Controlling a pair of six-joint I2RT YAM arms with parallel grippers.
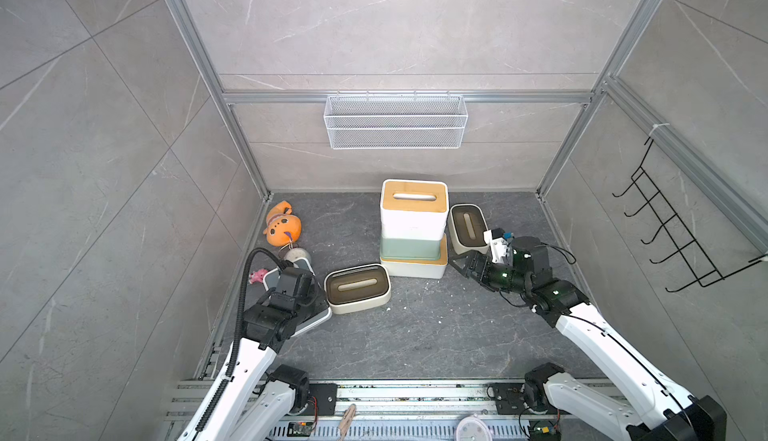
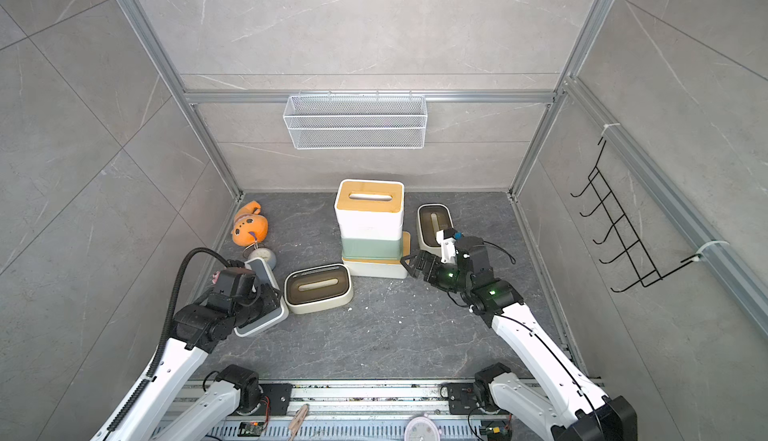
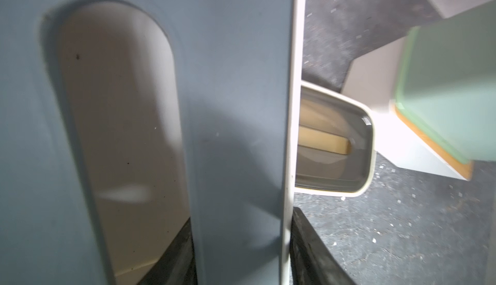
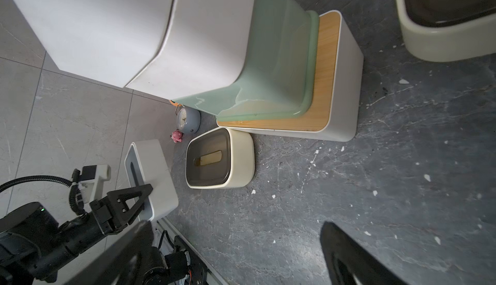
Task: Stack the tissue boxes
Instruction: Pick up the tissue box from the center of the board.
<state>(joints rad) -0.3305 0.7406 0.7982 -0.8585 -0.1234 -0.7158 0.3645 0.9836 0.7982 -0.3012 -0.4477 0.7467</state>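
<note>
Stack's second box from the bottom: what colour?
Pale green box, clearest in the right wrist view.

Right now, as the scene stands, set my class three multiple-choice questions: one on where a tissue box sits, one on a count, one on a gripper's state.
1. Where is the pale green tissue box?
A. In the wire basket
B. In the stack, on the bottom white box
C. On the floor beside the plush toy

2. How many cream brown-lidded tissue boxes stand on the floor outside the stack?
A. None
B. One
C. Two

3. How is the right gripper?
A. Open and empty
B. Shut on a cream box
C. Shut on the green box

Answers:
1 B: the green box rests on that box's bamboo lid, with white boxes above it.
2 C: one stands on each side of the stack in both top views.
3 A: its fingers stand apart beside the stack's base, with nothing between them.
</note>
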